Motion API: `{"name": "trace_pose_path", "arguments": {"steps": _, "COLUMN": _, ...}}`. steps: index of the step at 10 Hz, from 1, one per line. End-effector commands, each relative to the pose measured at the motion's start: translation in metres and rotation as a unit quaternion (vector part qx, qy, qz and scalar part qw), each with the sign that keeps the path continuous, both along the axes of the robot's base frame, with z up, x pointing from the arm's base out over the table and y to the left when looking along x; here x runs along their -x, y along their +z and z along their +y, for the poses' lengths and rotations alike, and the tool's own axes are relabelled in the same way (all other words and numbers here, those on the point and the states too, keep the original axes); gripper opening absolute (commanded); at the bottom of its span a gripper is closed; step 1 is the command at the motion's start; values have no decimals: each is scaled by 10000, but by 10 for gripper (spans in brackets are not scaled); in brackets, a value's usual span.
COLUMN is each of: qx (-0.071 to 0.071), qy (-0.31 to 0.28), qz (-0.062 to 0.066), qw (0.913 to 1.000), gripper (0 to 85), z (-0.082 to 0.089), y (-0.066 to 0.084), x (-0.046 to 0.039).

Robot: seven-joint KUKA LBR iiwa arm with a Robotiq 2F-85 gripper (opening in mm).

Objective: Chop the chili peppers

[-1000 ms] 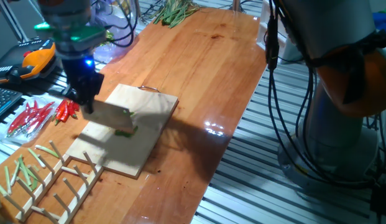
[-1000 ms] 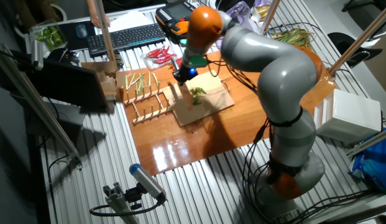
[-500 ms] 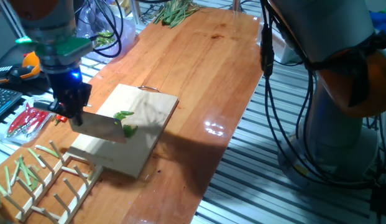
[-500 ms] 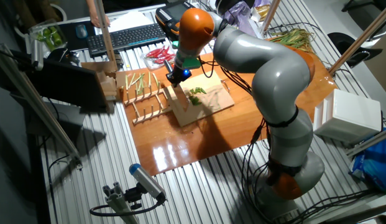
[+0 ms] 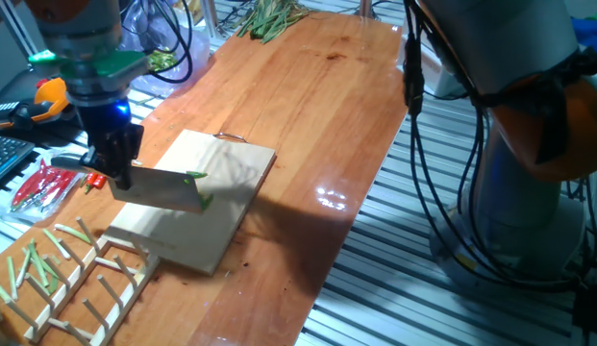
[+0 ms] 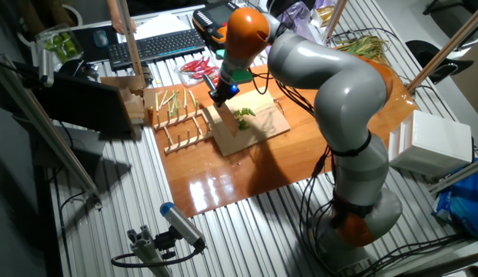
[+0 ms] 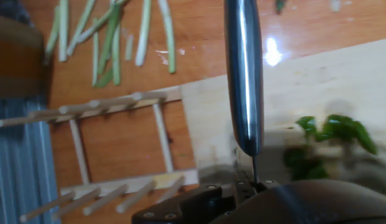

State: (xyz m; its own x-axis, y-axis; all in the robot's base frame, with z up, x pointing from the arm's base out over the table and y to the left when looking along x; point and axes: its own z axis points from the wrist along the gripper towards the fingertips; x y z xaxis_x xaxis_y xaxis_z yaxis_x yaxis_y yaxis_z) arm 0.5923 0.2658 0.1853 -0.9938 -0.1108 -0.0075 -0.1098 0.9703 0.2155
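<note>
Raised again, the knife (image 5: 159, 187) blade half hides the chili peppers (image 5: 199, 198).

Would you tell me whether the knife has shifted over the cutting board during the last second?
Yes: the knife shifted slightly above the cutting board toward the wooden rack, still half hiding the chili peppers.

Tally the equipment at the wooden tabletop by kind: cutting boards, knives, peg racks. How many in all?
cutting board: 1
knife: 1
peg rack: 1
Total: 3
</note>
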Motion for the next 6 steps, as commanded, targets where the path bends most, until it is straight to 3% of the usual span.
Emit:
{"name": "trace_pose_path", "arguments": {"steps": 1, "qx": -52, "qy": 29, "qz": -43, "qw": 10000, "gripper": 0, "z": 0, "y": -2, "x": 0}}
{"name": "trace_pose_path", "arguments": {"steps": 2, "qx": -245, "qy": 106, "qz": -47, "qw": 9996, "gripper": 0, "z": 0, "y": -2, "x": 0}}
{"name": "trace_pose_path", "arguments": {"steps": 3, "qx": -330, "qy": 138, "qz": 47, "qw": 9993, "gripper": 0, "z": 0, "y": -2, "x": 0}}
{"name": "trace_pose_path", "arguments": {"steps": 4, "qx": -266, "qy": 43, "qz": 111, "qw": 9996, "gripper": 0, "z": 0, "y": -2, "x": 0}}
{"name": "trace_pose_path", "arguments": {"steps": 5, "qx": -54, "qy": -132, "qz": 150, "qw": 9998, "gripper": 0, "z": 236, "y": 138, "x": -96}}
{"name": "trace_pose_path", "arguments": {"steps": 6, "qx": 85, "qy": -255, "qz": 95, "qw": 9996, "gripper": 0, "z": 452, "y": 267, "x": -142}}
